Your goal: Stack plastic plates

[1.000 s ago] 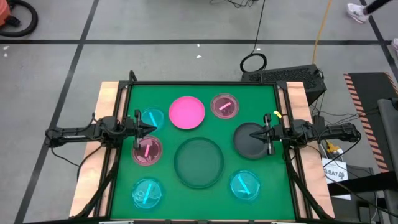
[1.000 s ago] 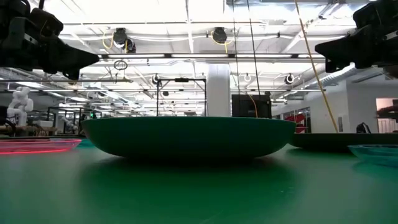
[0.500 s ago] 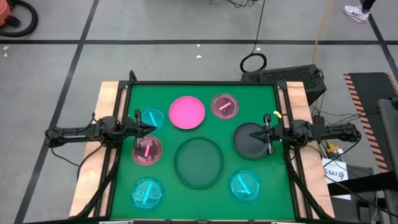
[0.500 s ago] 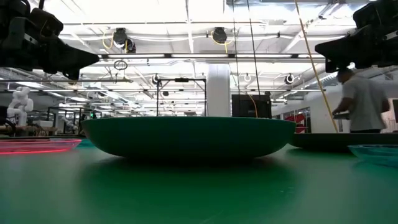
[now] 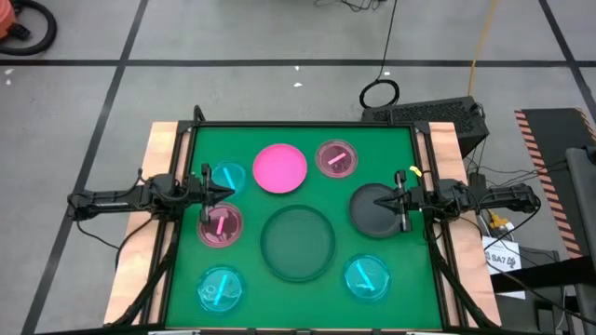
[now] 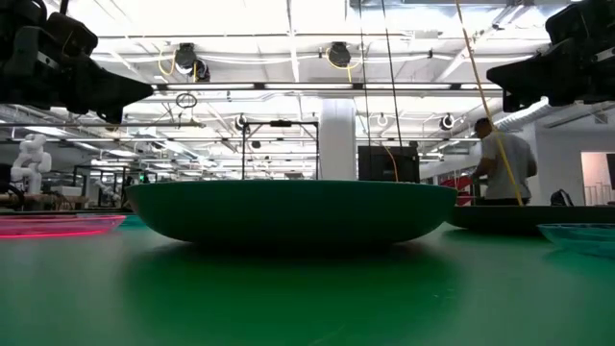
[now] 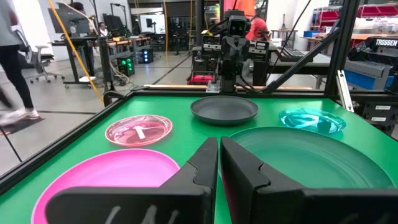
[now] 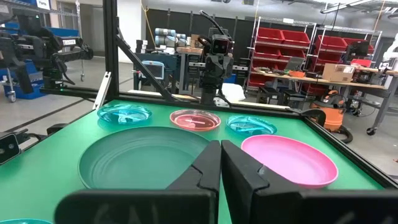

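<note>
Green table (image 5: 303, 140), eight plates lying apart. Big dark green plate (image 5: 297, 243) low in the middle, between left gripper (image 5: 226, 194) and right gripper (image 5: 380, 201), both closed, holding nothing. Black plate (image 5: 368, 216) under right gripper.

Green table and lab beyond

A person (image 6: 502, 159) stands past the green table (image 5: 382, 156) (red bins (image 8: 283, 42) line far shelves).

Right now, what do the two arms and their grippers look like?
Both arms are dark, slim and jointed, with black cabling along them. The left gripper and right gripper each end in two dark, wedge-shaped fingers. A yellow piece shows near the right arm's wrist. No readable markings.
</note>
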`<action>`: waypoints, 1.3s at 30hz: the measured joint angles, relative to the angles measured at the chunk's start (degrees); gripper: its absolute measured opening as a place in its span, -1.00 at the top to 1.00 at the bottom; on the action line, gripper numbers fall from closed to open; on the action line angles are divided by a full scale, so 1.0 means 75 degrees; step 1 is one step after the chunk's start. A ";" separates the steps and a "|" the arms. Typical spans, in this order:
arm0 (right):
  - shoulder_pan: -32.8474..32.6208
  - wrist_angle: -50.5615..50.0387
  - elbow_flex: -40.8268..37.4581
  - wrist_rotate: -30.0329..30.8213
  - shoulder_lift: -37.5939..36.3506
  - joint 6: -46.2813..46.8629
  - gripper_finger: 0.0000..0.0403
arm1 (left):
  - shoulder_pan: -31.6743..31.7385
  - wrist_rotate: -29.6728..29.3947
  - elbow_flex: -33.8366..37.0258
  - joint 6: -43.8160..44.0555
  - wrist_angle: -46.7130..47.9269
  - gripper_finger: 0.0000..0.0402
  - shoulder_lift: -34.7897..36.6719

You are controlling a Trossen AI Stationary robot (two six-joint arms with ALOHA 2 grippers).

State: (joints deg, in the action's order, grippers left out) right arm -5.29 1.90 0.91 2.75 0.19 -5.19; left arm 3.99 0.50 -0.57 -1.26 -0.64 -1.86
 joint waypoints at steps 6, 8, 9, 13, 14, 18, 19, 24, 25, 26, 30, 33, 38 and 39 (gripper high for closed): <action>0.0000 0.0001 -0.0003 0.0000 0.0000 0.0000 0.96 | 0.0001 0.0001 0.0000 0.0000 0.0000 0.88 0.0001; -0.0001 -0.0001 -0.0003 0.0002 0.0000 0.0000 0.96 | 0.0002 0.0002 0.0000 0.0000 0.0000 0.88 0.0000; -0.0001 0.0002 -0.0001 0.0001 -0.0001 0.0000 0.96 | 0.0003 -0.0001 -0.0001 0.0002 0.0000 0.88 -0.0001; -0.0001 0.0004 0.0000 0.0008 -0.0001 0.0000 0.96 | 0.0002 0.0002 -0.0001 0.0001 0.0000 0.88 0.0000; -0.0001 0.0004 0.0000 0.0008 -0.0002 0.0000 0.96 | 0.0000 0.0002 -0.0001 0.0000 0.0000 0.88 -0.0001; -0.0001 0.0004 0.0000 0.0031 0.0000 -0.0040 0.96 | 0.0001 0.0001 0.0000 0.0000 0.0000 0.88 -0.0001; 0.0000 0.0007 0.0000 0.0044 -0.0001 -0.0096 0.96 | 0.0002 0.0001 0.0001 0.0000 0.0000 0.88 0.0002; 0.0000 0.0004 0.0002 0.0045 0.0000 0.0178 0.96 | 0.0003 0.0000 0.0001 0.0000 0.0000 0.88 0.0002; -0.0001 0.0005 0.0012 0.0045 -0.0001 0.0294 0.96 | 0.0002 0.0000 0.0002 0.0000 0.0000 0.88 0.0002; -0.0001 -0.0001 0.0031 0.0045 0.0000 0.0467 0.96 | 0.0003 0.0000 0.0002 0.0002 0.0000 0.88 0.0000; 0.0000 -0.0015 0.0178 0.0080 0.0022 0.0775 0.96 | 0.0003 0.0000 0.0000 0.0000 0.0000 0.88 -0.0001; -0.0004 -0.0288 0.0547 0.0312 0.0295 0.0719 0.98 | 0.0000 0.0002 0.0000 0.0000 0.0000 0.88 0.0002; -0.0005 -0.0726 0.2297 0.0814 0.1518 0.0654 0.99 | 0.0003 0.0002 -0.0001 0.0003 0.0000 0.88 0.0001; -0.0004 -0.0998 0.2688 0.0874 0.1864 0.0711 0.99 | 0.0003 0.0002 -0.0001 0.0003 0.0000 0.88 -0.0001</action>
State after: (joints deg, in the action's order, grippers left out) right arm -5.32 -5.58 21.07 9.31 14.17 0.14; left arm 4.01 0.51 -0.58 -1.23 -0.64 -1.87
